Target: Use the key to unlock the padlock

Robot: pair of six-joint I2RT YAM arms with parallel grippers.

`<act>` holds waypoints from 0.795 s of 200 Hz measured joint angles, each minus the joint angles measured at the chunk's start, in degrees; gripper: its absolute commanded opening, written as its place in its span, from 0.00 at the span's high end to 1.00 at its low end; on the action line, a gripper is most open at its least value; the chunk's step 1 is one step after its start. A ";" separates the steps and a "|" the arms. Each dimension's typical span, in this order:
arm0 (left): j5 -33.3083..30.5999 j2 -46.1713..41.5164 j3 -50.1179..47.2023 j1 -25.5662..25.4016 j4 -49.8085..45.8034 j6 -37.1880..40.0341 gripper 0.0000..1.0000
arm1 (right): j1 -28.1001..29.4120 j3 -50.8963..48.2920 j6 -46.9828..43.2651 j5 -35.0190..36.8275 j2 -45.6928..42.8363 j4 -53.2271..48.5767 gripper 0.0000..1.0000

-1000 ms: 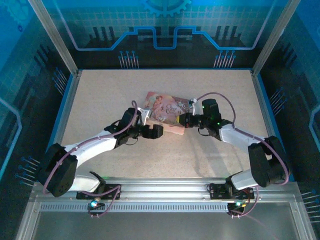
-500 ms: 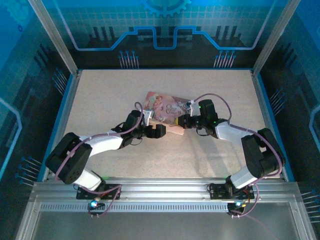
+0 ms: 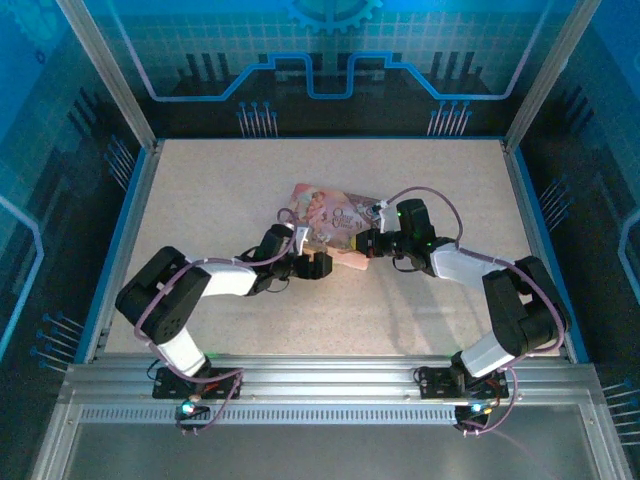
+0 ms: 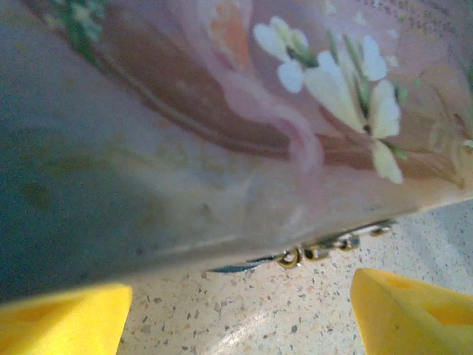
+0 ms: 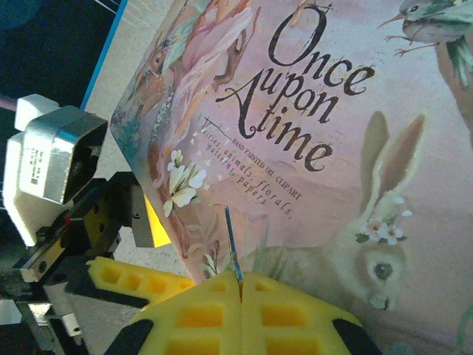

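Observation:
My right gripper (image 5: 240, 285) (image 3: 364, 244) is shut on the key (image 5: 230, 237), a thin bluish-silver sliver that sticks out of the closed yellow pads over the lid of the pink box (image 3: 332, 216) (image 5: 332, 148). My left gripper (image 4: 240, 303) (image 3: 320, 265) is open, its yellow fingers (image 4: 410, 310) wide apart on the table, right against the box's near side. Under the box's lower edge in the left wrist view hangs the padlock (image 4: 240, 264), a dark bluish sliver beside small brass rings (image 4: 290, 257). Its body is mostly hidden by the box.
The speckled table (image 3: 200, 190) is bounded by blue edges and a metal frame (image 3: 110, 90). The left gripper's body (image 5: 66, 155) sits just left of the box in the right wrist view. Both arms meet at the box's near side.
The left arm has folded its elbow inward and its gripper has edged closer to the box. The right gripper has stayed almost still at the box, still shut.

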 measured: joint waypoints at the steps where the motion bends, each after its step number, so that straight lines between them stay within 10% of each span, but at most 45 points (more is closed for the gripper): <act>1: 0.00 0.09 0.04 0.00 0.02 0.00 0.26 | 0.00 0.00 -0.02 0.00 0.00 0.00 1.00; 159: -2.51 4.31 3.39 -3.72 2.27 2.32 0.49 | 0.11 0.09 -0.52 0.15 0.02 0.04 1.00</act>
